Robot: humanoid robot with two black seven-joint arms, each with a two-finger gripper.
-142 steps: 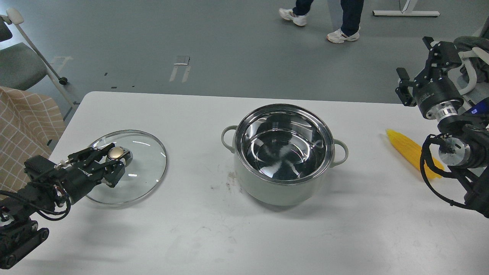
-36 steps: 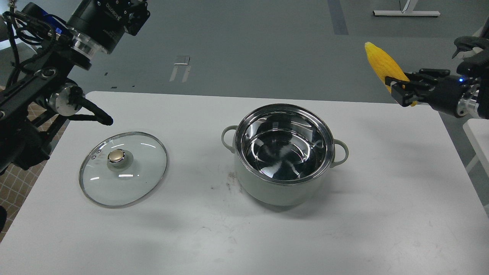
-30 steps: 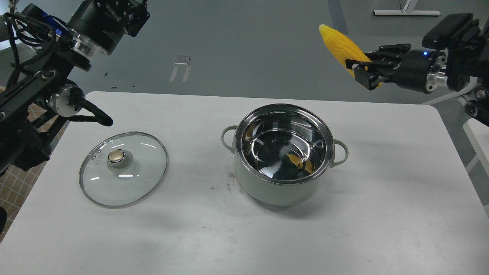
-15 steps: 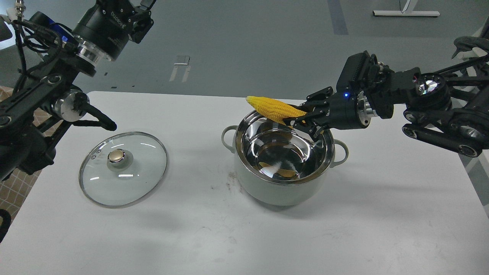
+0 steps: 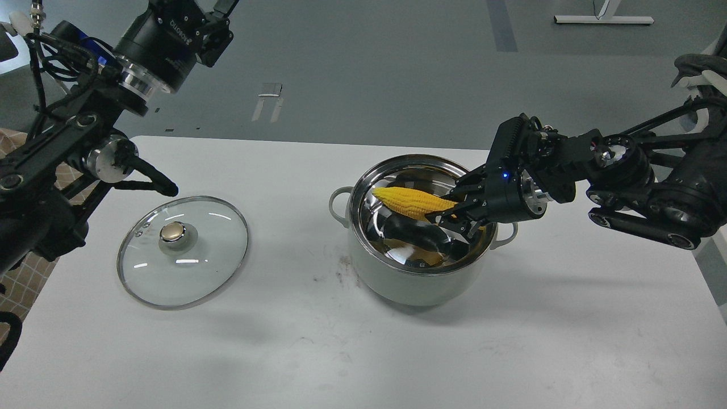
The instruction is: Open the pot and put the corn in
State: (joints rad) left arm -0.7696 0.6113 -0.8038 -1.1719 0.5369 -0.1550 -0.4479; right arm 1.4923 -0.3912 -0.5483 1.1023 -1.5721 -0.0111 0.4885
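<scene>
The pale grey-green pot (image 5: 397, 284) stands open in the middle of the white table, its steel inside showing. My right gripper (image 5: 450, 215) reaches in from the right over the pot's right rim and is shut on the thick end of the yellow corn (image 5: 410, 203). The corn lies almost level inside the pot's mouth, tip pointing left, above the bottom, with its reflection showing below. My left gripper (image 5: 217, 10) is held high at the top left, far from the pot. Its fingers run off the top edge.
The round glass lid (image 5: 199, 267) with its gold knob (image 5: 172, 232) lies flat on the table, left of the pot. My left arm's elbow stays high, to the left of the lid. A checked cloth (image 5: 17, 272) shows beyond the table's left edge.
My right gripper has carried the corn from high at the right, leftward and down into the pot's mouth. My left arm, at the lid's knob 4.7 s ago, now stays raised.
</scene>
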